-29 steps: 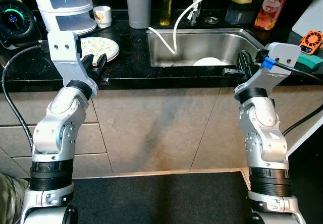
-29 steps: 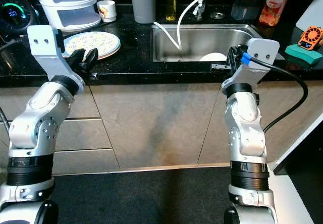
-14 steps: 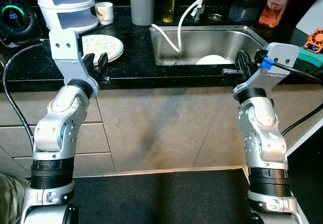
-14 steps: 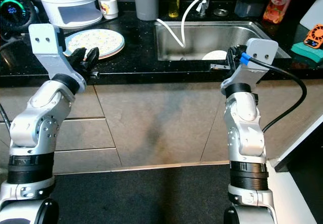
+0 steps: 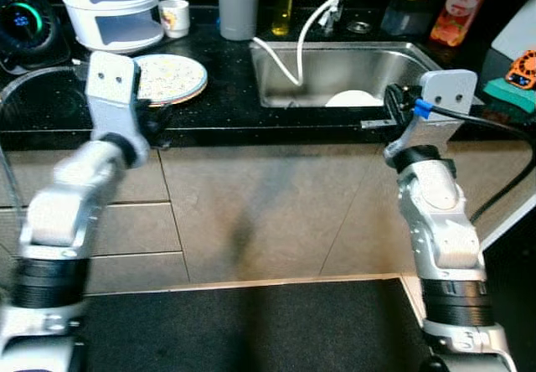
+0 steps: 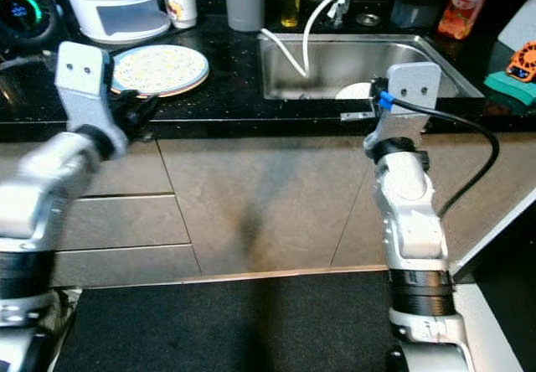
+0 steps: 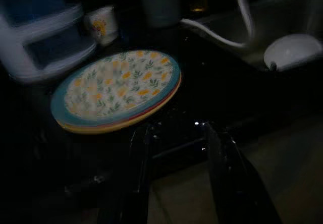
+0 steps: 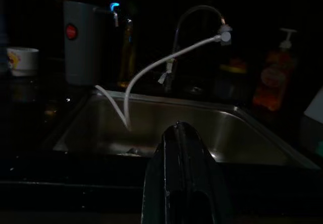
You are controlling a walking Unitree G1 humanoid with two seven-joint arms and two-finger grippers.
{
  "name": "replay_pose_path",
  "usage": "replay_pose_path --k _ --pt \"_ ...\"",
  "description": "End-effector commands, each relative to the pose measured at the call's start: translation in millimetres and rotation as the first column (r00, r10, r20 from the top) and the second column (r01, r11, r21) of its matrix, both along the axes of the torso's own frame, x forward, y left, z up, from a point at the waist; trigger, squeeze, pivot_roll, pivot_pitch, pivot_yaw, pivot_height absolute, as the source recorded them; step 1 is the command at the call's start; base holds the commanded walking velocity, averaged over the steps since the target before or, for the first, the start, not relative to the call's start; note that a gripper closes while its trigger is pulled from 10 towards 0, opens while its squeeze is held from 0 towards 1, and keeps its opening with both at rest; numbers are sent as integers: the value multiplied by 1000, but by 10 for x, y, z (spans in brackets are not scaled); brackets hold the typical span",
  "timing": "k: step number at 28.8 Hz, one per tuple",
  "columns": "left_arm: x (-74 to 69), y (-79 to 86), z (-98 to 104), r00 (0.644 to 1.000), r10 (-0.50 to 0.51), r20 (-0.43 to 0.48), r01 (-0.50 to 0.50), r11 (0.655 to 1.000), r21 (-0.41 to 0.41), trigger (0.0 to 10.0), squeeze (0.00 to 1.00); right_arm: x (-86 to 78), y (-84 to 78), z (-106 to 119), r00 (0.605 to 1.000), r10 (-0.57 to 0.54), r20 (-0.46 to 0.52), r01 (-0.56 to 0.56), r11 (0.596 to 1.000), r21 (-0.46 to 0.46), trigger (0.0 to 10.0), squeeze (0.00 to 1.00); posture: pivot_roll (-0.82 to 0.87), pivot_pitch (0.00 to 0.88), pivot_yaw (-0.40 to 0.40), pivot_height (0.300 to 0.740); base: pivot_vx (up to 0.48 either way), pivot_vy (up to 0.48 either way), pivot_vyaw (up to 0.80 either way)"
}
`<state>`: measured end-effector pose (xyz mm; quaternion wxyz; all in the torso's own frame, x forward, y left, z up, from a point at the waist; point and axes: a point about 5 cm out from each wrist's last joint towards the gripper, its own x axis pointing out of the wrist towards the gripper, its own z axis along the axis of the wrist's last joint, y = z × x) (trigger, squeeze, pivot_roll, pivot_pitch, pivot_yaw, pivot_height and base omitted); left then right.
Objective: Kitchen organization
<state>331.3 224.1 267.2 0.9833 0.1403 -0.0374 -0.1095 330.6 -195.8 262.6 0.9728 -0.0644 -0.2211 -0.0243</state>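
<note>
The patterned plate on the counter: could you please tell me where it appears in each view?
Left eye view: patterned plate upper left, beyond the left gripper.
Right eye view: upper left, left of the sink.
Left wrist view: centre left, beyond the fingers.
Right wrist view: not in it.
Shared landmark: small mug.

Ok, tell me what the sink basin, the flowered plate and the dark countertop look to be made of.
Silver sink basin: brushed stainless steel, judging by its dull grey sheen. Round flowered plate: probably glazed ceramic, glossy with a printed pattern and coloured rim. Black countertop: polished speckled stone, perhaps granite; it shows glinting flecks.
</note>
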Motion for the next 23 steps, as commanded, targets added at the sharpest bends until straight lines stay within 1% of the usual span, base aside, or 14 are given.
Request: replay_pose_path --k 1,3,4,7,8,9,10,11,13,14,16,17,19,23 --pt "-33 99 43 999 -19 40 16 998 60 10000 0 -45 -89 65 998 -20 54 18 999 38 10000 0 116 48 6 740 0 0 0" --pt "-36 115 41 999 -20 46 17 998 61 10000 0 -54 -89 85 997 -22 73 18 999 49 10000 0 116 48 6 740 0 0 0" --pt "-32 134 15 999 -2 33 0 999 40 10000 0 -62 -74 104 996 -17 92 11 998 66 10000 0 116 48 6 740 0 0 0" --pt "-26 128 1 999 11 34 -12 999 36 10000 0 -66 -59 111 995 -13 99 6 998 69 10000 0 119 49 7 740 0 0 0" --pt "-24 88 -13 999 10 50 -12 999 44 10000 0 -72 -33 123 994 -5 108 -2 998 70 10000 0 117 50 4 740 0 0 0" --pt "-24 88 -13 999 10 50 -12 999 44 10000 0 -72 -33 123 994 -5 108 -2 998 70 10000 0 117 50 4 740 0 0 0" --pt "-21 62 -17 998 17 67 -21 998 61 10000 0 -73 -19 128 994 -3 111 -5 997 71 10000 0 117 50 4 740 0 0 0" --pt "-21 42 -4 996 15 89 -21 998 59 10000 0 -72 -16 127 994 -2 110 -6 997 71 10000 0 114 49 1 740 0 0 0" --pt "-21 42 -4 996 15 89 -21 998 59 10000 0 -72 -16 127 994 -2 110 -6 997 71 10000 0 114 49 1 740 0 0 0" --pt "-21 32 7 995 11 103 -18 998 58 10000 0 -71 -16 126 994 -2 110 -6 997 70 10000 0 114 49 1 740 0 0 0" --pt "-2 7 25 987 41 155 -51 997 59 10000 0 -65 -3 122 994 3 106 -10 998 69 10000 0 112 49 -1 740 0 0 0" --pt "-2 7 25 987 41 155 -51 997 59 10000 0 -65 -3 122 994 3 106 -10 998 69 10000 0 112 49 -1 740 0 0 0" --pt "12 -7 25 983 53 176 -62 997 48 10000 0 -62 -2 119 994 5 106 -12 998 69 10000 0 109 49 -2 740 334 0 0" --pt "24 -13 30 981 60 183 -68 997 37 10000 0 -59 -5 120 994 3 107 -10 998 70 10000 0 107 49 -3 740 374 0 0"
